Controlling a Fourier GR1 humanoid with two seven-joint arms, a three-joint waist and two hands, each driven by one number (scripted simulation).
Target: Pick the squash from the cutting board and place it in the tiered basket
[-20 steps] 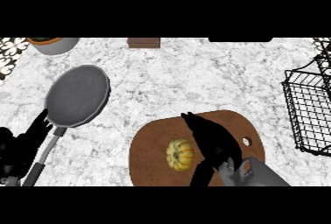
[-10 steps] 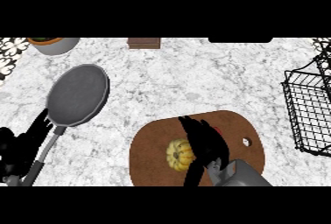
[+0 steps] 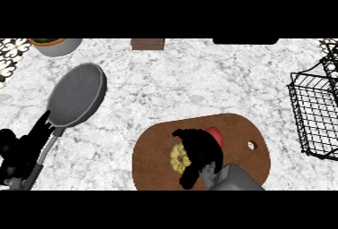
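Marble counter (image 3: 198, 80), white veined with grey, fills the head view, and the brown cutting board (image 3: 155, 152) lies at its lower middle. The right hand (image 3: 201, 150) comes onto that board from below on its grey forearm (image 3: 236, 180) and sits over the board's centre as one dark mass. It covers the right side of the squash (image 3: 177, 157). Whether it grips the squash or only lies over it cannot be told.

The squash, yellow and ribbed, is on the cutting board, left of the board's middle, with only its left part showing past the hand. A small red thing (image 3: 215, 133) peeks out at the hand's upper right edge, also on the board. What it is cannot be made out.

Up and left of the board a grey frying pan (image 3: 78, 96) is held up, its handle running down toward the lower left. The left hand (image 3: 19, 152) shows well left of the board, gripping that handle.

Right of the board stands the black wire tiered basket (image 3: 317, 116), apart from it. Far beyond the board, along the counter's back edge, are a potted plant (image 3: 56, 44) and a small brown box (image 3: 147, 43).
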